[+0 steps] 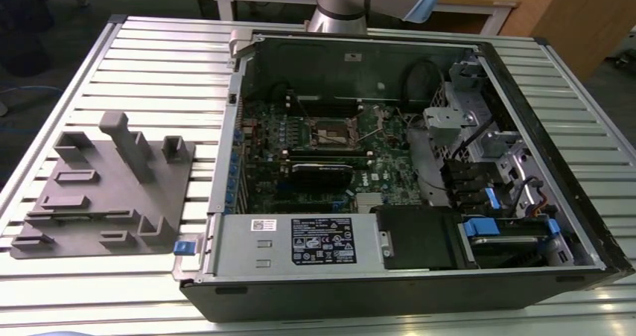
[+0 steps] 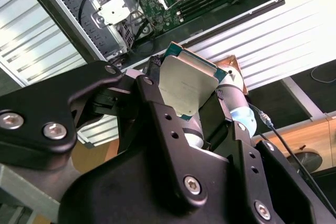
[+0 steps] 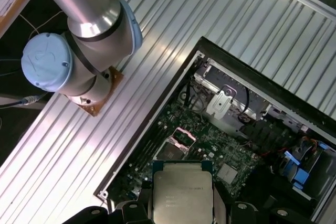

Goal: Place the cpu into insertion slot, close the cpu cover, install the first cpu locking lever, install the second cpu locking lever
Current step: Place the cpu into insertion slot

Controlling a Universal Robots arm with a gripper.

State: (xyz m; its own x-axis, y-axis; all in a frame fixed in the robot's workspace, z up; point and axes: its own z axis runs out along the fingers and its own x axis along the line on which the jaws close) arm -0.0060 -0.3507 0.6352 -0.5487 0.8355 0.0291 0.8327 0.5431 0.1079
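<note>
Silvery-grey flat square cpu (image 2: 186, 85) clamped in our black end effector (image 3: 182, 205), well above open black computer case (image 1: 398, 297), apart from small square black insertion slot (image 1: 336, 132) on green motherboard (image 1: 395, 173). We judge: chip level, edges squared to socket, straight descent, no sliding.

Grey fixture block (image 1: 104, 194): slatted table (image 1: 159, 60), the exterior view's left edge | open computer case (image 1: 398, 291): centre | power supply (image 1: 298, 243): inside case

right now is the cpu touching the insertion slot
Apart. In the first wrist view the cpu sits in the hand, high above the insertion slot.
</note>
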